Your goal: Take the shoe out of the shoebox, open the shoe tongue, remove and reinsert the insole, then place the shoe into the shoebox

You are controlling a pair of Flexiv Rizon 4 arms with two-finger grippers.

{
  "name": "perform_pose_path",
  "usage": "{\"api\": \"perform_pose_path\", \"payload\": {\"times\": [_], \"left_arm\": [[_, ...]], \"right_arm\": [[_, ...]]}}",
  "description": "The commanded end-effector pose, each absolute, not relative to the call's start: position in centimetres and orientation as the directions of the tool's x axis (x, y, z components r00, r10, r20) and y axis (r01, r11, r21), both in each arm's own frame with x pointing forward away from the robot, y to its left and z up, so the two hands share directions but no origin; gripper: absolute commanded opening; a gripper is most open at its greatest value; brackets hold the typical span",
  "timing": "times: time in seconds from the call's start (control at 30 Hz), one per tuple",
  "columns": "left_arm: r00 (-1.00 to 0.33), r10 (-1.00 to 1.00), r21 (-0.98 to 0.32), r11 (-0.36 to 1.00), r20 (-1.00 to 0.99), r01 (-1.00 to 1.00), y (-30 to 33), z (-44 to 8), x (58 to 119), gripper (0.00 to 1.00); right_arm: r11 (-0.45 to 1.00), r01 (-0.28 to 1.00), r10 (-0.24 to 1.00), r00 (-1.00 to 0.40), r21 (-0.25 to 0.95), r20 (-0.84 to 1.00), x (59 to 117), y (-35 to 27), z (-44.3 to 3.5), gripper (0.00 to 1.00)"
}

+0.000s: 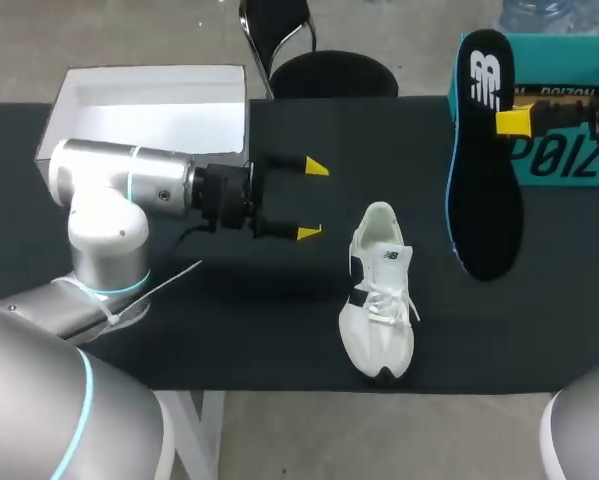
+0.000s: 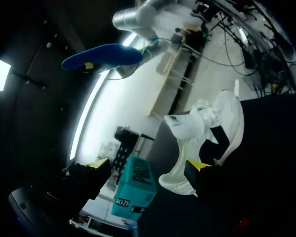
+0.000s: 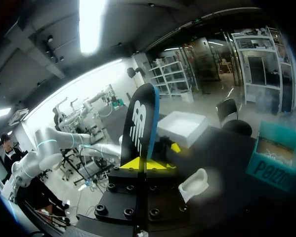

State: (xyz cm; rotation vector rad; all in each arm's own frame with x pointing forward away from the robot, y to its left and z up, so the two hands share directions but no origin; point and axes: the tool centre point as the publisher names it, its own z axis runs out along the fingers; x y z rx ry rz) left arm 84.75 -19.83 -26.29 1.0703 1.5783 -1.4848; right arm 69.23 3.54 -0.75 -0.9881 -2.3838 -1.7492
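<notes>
Clamping the insole [image 1: 484, 170], right tool [image 1: 517, 122] mostly cut off.

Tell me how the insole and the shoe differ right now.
The insole is black with a blue edge; the shoe is mostly white. The insole is thin and flat; the shoe is bulky and laced. The right gripper holds the insole in the air; the shoe lies on the table, ungripped. The insole has its heel end up; the shoe has its heel end away from the robot.
</notes>
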Motion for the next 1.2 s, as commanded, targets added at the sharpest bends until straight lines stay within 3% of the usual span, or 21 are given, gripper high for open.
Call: {"api": "perform_pose_path", "payload": {"times": [0.03, 0.73, 1.2], "left_arm": [[-0.269, -0.194, -0.274, -0.001, -0.943, 0.962, -19.8, -25.5, 83.4, 1.0], [-0.154, -0.233, -0.131, -0.114, -0.96, 0.985, -25.7, -22.6, 80.4, 1.0], [-0.099, -0.191, -0.093, -0.043, -0.976, 0.995, -26.2, -22.5, 82.0, 1.0]], "right_arm": [[0.172, 0.501, 0.472, -0.798, 0.848, 0.375, 69.5, 3.7, -0.8, 0.0], [0.172, 0.501, 0.472, -0.798, 0.848, 0.375, 69.5, 3.7, -0.8, 0.0], [0.172, 0.501, 0.472, -0.798, 0.848, 0.375, 69.5, 3.7, -0.8, 0.0]]}}
